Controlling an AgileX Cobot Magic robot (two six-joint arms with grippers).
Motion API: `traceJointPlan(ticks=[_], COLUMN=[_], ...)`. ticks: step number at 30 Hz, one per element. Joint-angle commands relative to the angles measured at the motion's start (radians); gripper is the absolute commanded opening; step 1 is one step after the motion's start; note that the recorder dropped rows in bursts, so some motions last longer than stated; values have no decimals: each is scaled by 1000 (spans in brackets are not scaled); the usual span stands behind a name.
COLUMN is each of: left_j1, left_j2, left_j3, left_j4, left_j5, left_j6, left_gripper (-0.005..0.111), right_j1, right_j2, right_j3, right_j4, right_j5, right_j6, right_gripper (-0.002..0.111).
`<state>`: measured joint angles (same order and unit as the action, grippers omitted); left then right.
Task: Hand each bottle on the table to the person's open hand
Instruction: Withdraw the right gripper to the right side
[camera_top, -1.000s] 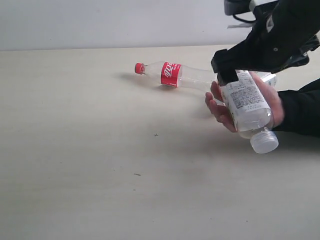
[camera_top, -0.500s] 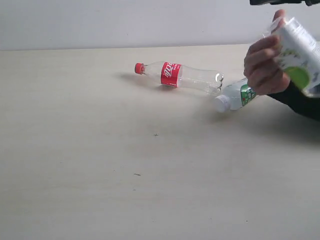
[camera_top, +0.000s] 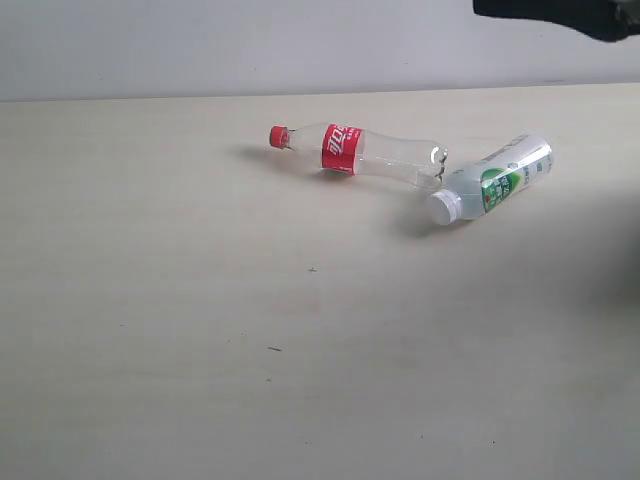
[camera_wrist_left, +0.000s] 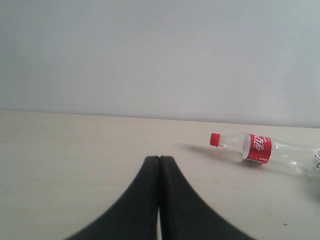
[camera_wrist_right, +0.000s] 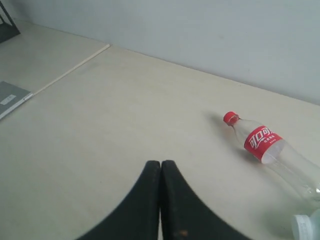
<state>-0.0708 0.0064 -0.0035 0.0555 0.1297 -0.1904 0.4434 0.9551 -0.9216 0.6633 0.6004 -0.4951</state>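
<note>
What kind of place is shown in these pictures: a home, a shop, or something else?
Most likely a plain test room or lab, not a home: a wide pale table, a blank grey-white wall behind it, and a red-capped bottle and a white-capped bottle lying on their sides.

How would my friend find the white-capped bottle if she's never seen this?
On the wide pale table, two bottles lie on their sides toward the far right. The white-capped bottle is the stubbier one with a green-and-white label; the slim bottle beside it has a red cap and label.
</note>
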Motion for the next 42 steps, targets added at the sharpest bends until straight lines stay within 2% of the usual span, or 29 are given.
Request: traceJointPlan(ticks=[1,9,15,19,24,33,36,42], left_j1=[2,2,2,2,2,2,2,2], left_j2=[-6,-6,-6,-6,-6,-6,-6,-6], left_j3=[3,3,3,3,3,3,3,3], left_j4=[-9,-9,-9,-9,-9,-9,-9,-9], left_j5=[-5,-5,-5,-5,-5,-5,-5,-5], left_j6=[1,1,1,1,1,1,1,1], left_gripper=[0,0,0,0,0,0,0,0], right_j1=[-1,-1,-1,-1,-1,-1,-1,-1], right_j2=[-66,-244,-343,-408,-462,-547,-586,-619], right_j3=[70,210,385,524,650,805,828,828], right_j4=[10,1,30,226,499,611,674,674], right_j5=[-34,-96,-171,-254,-273,-292,-288,-289], right_j6=[-50,-60,-57,-245,-506,-607,-646,-660], right_gripper=[0,0,0,0,0,0,0,0])
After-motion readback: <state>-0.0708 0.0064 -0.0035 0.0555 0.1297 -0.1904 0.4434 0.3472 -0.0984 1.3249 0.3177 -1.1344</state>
